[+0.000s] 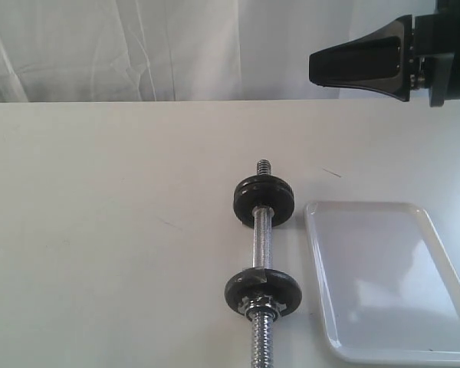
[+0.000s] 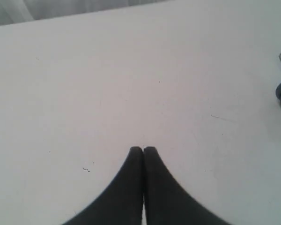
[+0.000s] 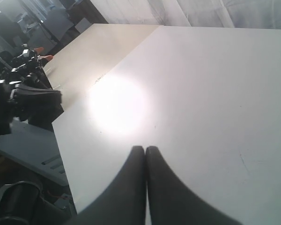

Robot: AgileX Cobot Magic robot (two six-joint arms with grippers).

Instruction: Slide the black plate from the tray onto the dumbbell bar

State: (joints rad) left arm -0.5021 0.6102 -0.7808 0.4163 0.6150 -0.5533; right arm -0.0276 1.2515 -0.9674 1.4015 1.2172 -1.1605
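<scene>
Dumbbell bar [image 1: 262,245] lies on the white surface [image 1: 100,230] before you, running near to far, and its threaded near end is cut off by the exterior view's lower edge. On it you meet the near black plate [image 1: 241,291] first, standing on edge with a chrome nut [image 1: 262,305] against its near face. Up the smooth shaft sits the far black plate [image 1: 280,201], also on edge, with the far threaded tip showing behind it. Both are on the bar, and you cannot tell which one the task means. Just right of the bar lies the white tray [image 1: 383,268].

Your left end effector [image 2: 143,150] hangs over the surface, fingers pressed together on nothing, with a threaded bar tip at the edge of its wrist view. Farthest back, your right end effector [image 1: 313,67] hangs high at the right, likewise closed and gripping nothing.
</scene>
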